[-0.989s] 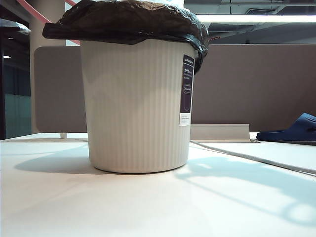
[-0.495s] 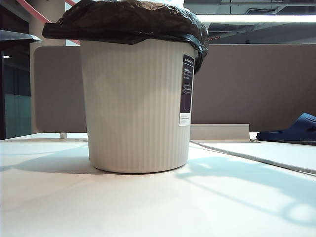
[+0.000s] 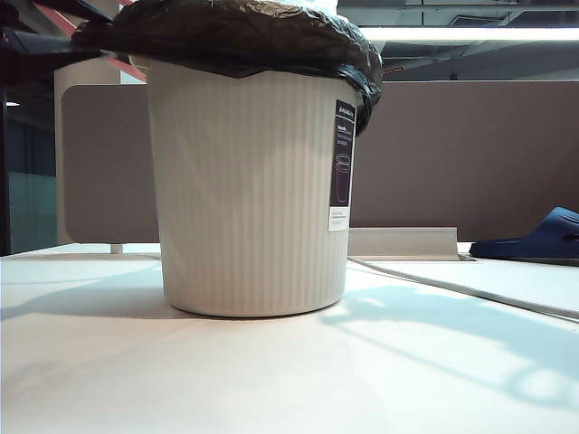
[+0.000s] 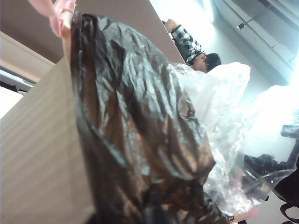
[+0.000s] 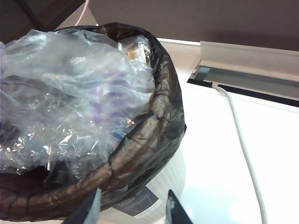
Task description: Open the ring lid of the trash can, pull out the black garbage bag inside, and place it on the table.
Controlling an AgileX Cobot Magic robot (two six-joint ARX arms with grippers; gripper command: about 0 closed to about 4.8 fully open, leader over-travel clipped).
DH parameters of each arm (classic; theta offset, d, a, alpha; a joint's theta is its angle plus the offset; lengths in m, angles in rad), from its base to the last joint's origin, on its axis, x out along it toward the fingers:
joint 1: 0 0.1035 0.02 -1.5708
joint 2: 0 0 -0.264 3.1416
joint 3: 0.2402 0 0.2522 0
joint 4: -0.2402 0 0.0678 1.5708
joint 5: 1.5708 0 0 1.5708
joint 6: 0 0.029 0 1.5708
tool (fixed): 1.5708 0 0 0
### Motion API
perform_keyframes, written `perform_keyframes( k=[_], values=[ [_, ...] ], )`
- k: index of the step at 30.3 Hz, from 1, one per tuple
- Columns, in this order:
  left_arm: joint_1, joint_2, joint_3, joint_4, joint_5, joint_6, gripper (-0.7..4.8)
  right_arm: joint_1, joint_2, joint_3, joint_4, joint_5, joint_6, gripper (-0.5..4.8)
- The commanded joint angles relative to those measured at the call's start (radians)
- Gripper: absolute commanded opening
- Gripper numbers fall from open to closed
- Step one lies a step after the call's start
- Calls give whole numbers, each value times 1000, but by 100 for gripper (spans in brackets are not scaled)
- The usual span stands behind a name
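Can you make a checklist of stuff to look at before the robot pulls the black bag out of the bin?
1. Can upright on table: ok.
2. Bag still folded over rim: ok.
3. Pink ring lid off the rim: cannot tell.
4. Left gripper at bag's left edge, gripping: cannot tell.
5. Right gripper open, above rim, holding nothing: ok.
6. Clear plastic piled inside may spill: not ok.

Trash can (image 3: 249,190) on white table (image 3: 271,380)

left gripper's fingers hidden — ring lid (image 4: 53,11) cut off.
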Motion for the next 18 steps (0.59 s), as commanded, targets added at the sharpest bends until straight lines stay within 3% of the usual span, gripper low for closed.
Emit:
perform_keyframes(
  k=[1,2,3,13,18],
  values=[
    [0,-2,2,14,-1,5,48,2,6,4,16,2,1,179],
    [0,-2,2,14,-1,9,44,2,11,4,17,1,1,179],
    [0,-2,2,18,0,9,-6,2,13,4,16,2,1,179],
    [-2,1,79,72,8,-18,-6,2,50,4,32,6,0,179],
    [-54,9,126,72,-2,-18,-6,2,71,4,43,30,0,179]
  ],
)
